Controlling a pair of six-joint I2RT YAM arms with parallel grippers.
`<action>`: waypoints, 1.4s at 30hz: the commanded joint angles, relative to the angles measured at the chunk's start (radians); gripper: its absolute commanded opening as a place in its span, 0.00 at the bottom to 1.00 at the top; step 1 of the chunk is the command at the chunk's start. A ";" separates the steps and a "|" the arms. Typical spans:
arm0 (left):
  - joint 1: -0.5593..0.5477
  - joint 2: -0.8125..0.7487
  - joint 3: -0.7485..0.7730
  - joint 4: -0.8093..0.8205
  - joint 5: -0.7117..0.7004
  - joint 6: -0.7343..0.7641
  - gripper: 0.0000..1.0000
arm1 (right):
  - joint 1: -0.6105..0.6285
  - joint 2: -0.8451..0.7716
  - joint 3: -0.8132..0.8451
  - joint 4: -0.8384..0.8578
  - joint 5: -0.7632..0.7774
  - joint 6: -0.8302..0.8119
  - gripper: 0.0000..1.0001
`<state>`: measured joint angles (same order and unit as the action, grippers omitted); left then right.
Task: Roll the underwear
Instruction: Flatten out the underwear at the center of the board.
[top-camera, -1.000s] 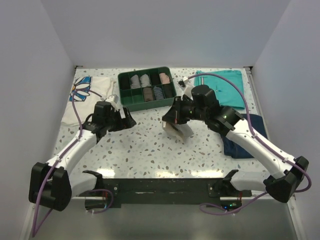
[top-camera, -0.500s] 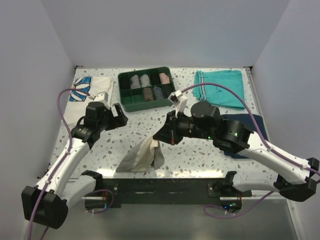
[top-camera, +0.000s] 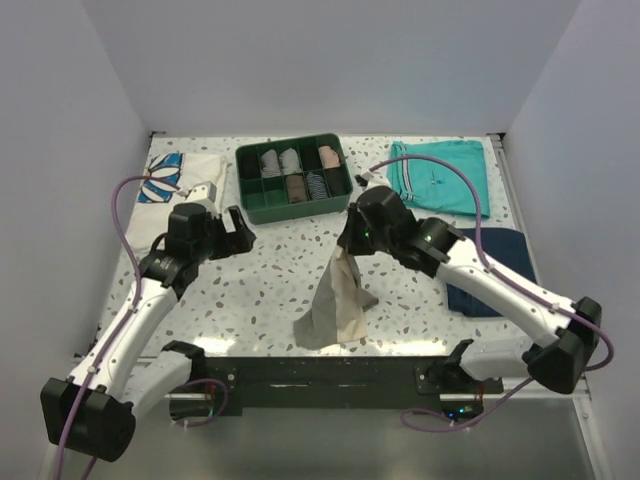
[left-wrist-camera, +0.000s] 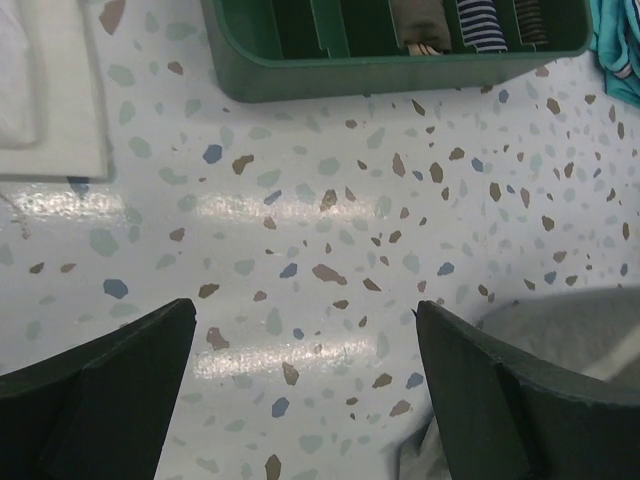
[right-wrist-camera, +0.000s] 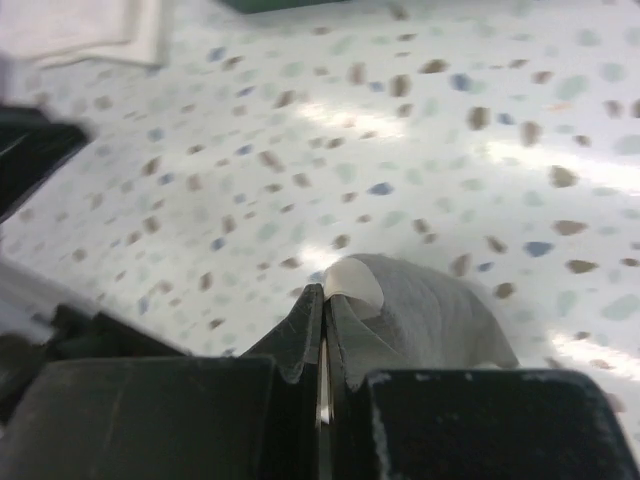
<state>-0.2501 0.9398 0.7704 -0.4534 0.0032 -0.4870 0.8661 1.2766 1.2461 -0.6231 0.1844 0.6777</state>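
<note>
The speckled table (top-camera: 260, 290) lies before me, with the green divided tray (top-camera: 285, 213) at its far side. Near the table's middle the taupe underwear (top-camera: 338, 300) hangs from my right gripper (top-camera: 349, 243), and its lower end lies bunched on the surface towards the near edge. My right fingers (right-wrist-camera: 300, 335) are pressed together on the cloth's top edge, while my left gripper (top-camera: 240, 230) sits well apart to the left, just in front of the tray, fingers spread wide and empty.

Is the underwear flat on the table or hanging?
Hanging: the underwear drapes from the shut right gripper, lower end touching the table.
</note>
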 joint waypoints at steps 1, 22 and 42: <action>-0.005 -0.006 -0.051 0.102 0.139 -0.002 0.94 | -0.150 0.125 -0.011 0.046 -0.085 -0.101 0.00; -0.943 0.471 0.193 0.098 -0.354 -0.001 0.92 | -0.341 0.314 0.024 0.056 -0.233 -0.176 0.00; -1.072 0.709 0.245 0.295 -0.154 0.159 0.62 | -0.426 0.303 -0.011 0.056 -0.304 -0.179 0.01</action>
<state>-1.3010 1.6176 1.0168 -0.2436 -0.2119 -0.3820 0.4503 1.5997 1.2392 -0.5827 -0.0898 0.5148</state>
